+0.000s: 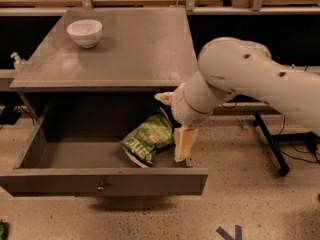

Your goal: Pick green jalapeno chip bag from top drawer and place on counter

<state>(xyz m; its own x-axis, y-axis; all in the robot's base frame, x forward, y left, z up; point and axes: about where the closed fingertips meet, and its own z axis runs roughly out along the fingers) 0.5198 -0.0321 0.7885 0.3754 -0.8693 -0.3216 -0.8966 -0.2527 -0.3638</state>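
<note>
The green jalapeno chip bag (147,143) lies crumpled in the right part of the open top drawer (102,180), leaning toward the drawer's right side. My gripper (171,127) hangs over the drawer's right end, just right of the bag and close to it. It is open and holds nothing. One cream finger (184,143) points down beside the bag, the other (164,98) sits near the counter's front edge. The grey counter (130,49) is above the drawer. The white arm reaches in from the right.
A white bowl (85,32) stands at the back left of the counter. A spray bottle (18,61) is left of the cabinet. A black stand's legs (270,144) are on the floor to the right. Shelving runs along the back.
</note>
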